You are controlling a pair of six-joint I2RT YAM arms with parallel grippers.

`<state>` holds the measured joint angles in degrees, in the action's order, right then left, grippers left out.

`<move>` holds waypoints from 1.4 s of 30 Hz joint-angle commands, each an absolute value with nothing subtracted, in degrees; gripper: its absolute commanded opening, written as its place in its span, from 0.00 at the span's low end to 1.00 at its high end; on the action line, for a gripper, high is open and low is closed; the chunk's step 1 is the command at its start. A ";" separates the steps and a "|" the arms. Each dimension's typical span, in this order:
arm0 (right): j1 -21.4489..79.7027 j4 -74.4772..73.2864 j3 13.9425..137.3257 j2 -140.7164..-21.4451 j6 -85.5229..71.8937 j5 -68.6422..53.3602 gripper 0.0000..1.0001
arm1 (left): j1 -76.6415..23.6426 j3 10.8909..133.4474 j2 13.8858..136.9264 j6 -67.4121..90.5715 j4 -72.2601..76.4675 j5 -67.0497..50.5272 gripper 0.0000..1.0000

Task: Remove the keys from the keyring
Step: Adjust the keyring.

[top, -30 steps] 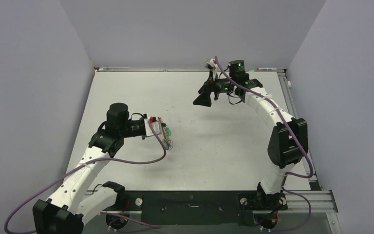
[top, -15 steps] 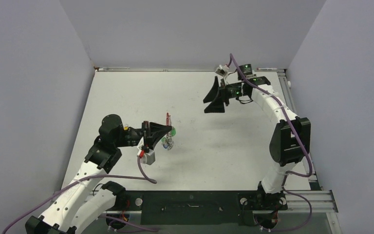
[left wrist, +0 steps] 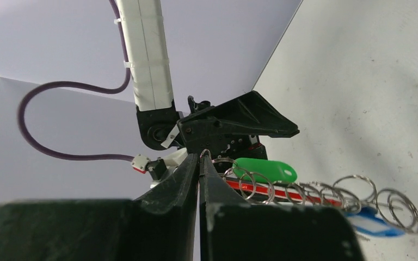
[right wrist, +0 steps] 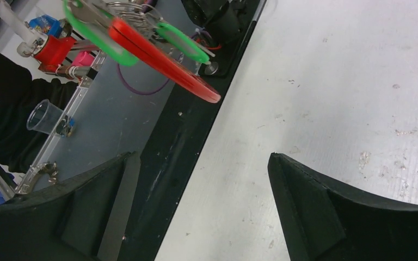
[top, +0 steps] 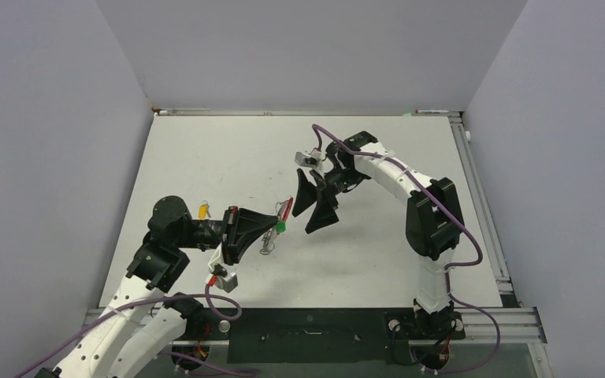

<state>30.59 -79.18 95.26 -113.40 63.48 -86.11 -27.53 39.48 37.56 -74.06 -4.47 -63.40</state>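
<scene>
white flat table (top: 205,150). right black two-finger end effector (top: 316,206): fingers wide apart, nothing between them, just beside the bunch at its 2 o'clock. left black end effector (top: 277,221): clamped on a silver ring of the red-strap metal keyring (top: 286,208), held above the table near centre. green- and blue-tagged silver keys (top: 280,227) hang from it at 6 o'clock.

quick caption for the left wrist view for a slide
Left tool shut on the keyring, its red strap, green tag and blue tag held above the table.
</scene>
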 commanded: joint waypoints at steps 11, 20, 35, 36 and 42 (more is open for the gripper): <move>35.01 -80.73 105.53 -109.82 64.25 -92.81 0.93 | -27.69 40.08 36.91 -72.99 -1.15 -64.16 0.00; 35.70 -80.67 104.72 -108.26 59.94 -92.73 0.08 | -27.55 36.84 35.94 -63.66 6.61 -55.78 0.00; 31.77 -49.63 92.71 -104.23 8.31 -51.55 0.05 | -9.83 56.48 53.88 -27.01 -30.07 -49.49 0.96; 32.06 -50.70 93.69 -105.08 8.10 -48.06 0.05 | -7.84 59.22 56.77 -23.61 -31.76 -51.75 0.96; 32.01 -63.70 103.52 -112.95 15.63 -37.31 0.05 | -2.98 72.65 70.50 -13.75 -43.45 -55.93 0.98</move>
